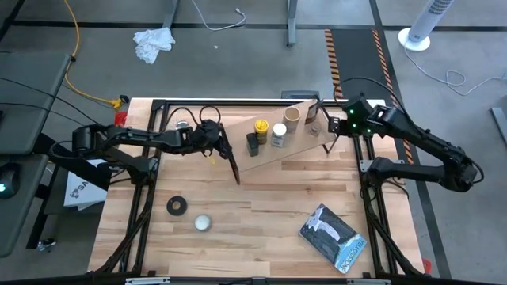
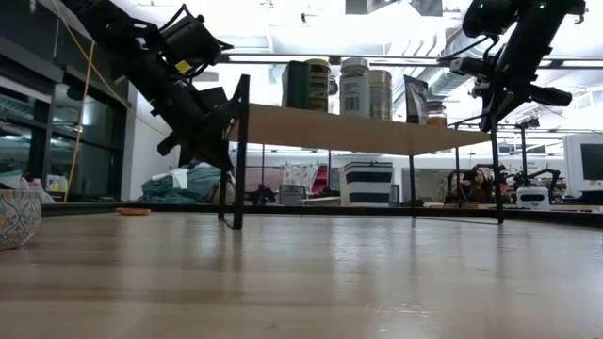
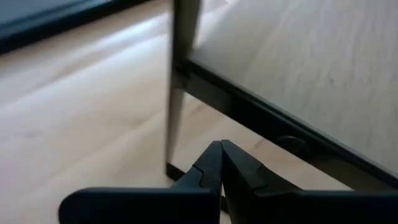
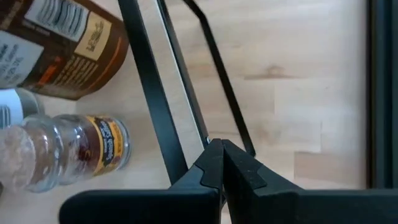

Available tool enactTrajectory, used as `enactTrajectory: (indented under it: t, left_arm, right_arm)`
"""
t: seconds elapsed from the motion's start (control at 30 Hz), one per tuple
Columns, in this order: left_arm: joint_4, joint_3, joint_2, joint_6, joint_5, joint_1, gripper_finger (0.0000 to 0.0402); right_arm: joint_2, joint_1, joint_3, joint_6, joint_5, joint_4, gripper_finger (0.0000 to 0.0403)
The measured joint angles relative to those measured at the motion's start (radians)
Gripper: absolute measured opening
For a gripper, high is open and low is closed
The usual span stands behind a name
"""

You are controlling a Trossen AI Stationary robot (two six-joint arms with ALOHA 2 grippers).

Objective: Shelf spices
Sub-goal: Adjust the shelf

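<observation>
Spices already on shelf (image 1: 297,142). Left gripper (image 1: 212,136) and right gripper (image 1: 334,124) at opposite ends, fingers together. Judgement: nudge slowly, evenly, keep yellow-lidded jar (image 1: 261,127) upright.

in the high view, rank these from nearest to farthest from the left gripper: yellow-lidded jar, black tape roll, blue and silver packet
1. The yellow-lidded jar, on the light wood shelf, just right of the left gripper.
2. The black tape roll, on the table in front of that gripper, somewhat farther.
3. The blue and silver packet, at the table's front right, clearly farthest.
</observation>
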Motion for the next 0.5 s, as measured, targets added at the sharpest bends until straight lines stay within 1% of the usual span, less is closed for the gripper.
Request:
enactTrajectory:
  t: [0.13,0.33,0.5]
  left_arm:
    - [-0.047,0.000,-0.036,0.065,-0.008,0.039,0.0000]
    - [-0.129,0.000,-0.083,0.119,-0.033,0.099,0.0000]
    - [-0.149,0.000,-0.106,0.183,-0.034,0.146,0.0000]
  right_arm:
    - [0.001,0.073,0.000,0.057,0.021,0.000,0.0000]
    - [0.002,0.188,0.000,0.156,0.037,0.001,0.0000]
    - [0.002,0.286,0.000,0.244,0.065,0.003,0.0000]
